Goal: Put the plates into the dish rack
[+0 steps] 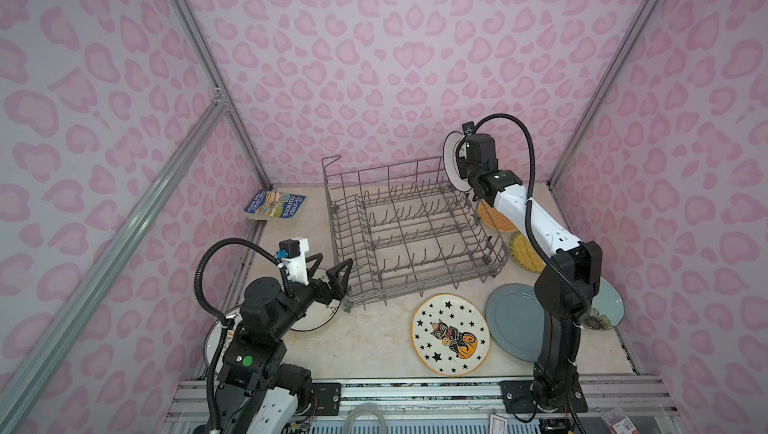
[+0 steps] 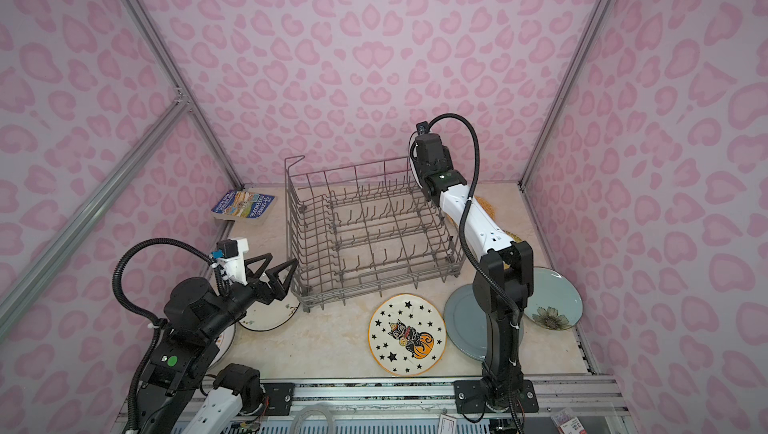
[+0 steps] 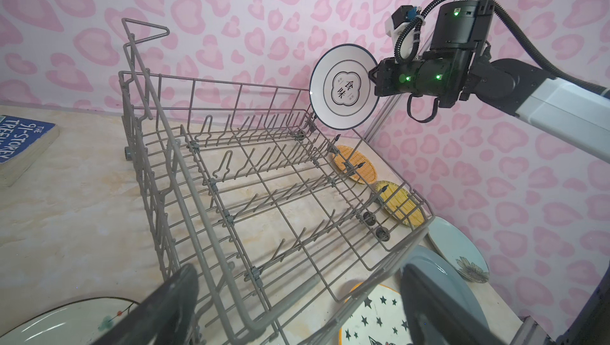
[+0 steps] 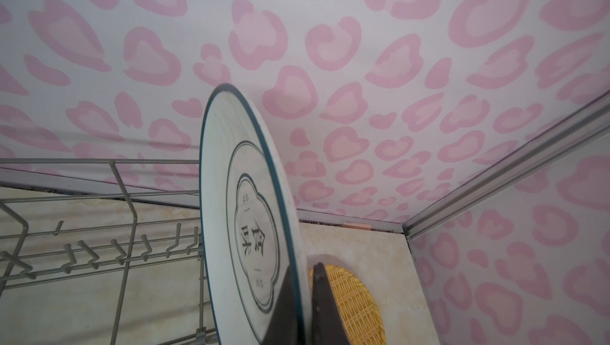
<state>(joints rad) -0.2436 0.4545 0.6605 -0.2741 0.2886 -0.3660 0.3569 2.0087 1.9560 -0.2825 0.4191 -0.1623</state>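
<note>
The grey wire dish rack (image 1: 415, 236) (image 2: 370, 236) (image 3: 264, 178) holds no plates. My right gripper (image 4: 305, 267) is shut on the rim of a white black-rimmed plate (image 1: 452, 162) (image 3: 343, 86) (image 4: 244, 211), which hangs upright above the rack's far right corner. My left gripper (image 1: 332, 274) (image 3: 297, 270) is open and holds nothing, at the rack's near left corner above a white dark-rimmed plate (image 1: 316, 317). Flat on the table lie the cat-and-pumpkin plate (image 1: 451, 334), grey-blue plate (image 1: 513, 320), pale blue-green plate (image 2: 552, 299), orange woven plate (image 3: 355, 163) and yellow woven plate (image 3: 401, 203).
A blue paperback book (image 1: 274, 207) lies at the far left by the wall. Another pale plate (image 1: 214, 340) is mostly hidden under the left arm. Pink patterned walls close in the back and both sides. A metal rail (image 1: 415, 386) runs along the front edge.
</note>
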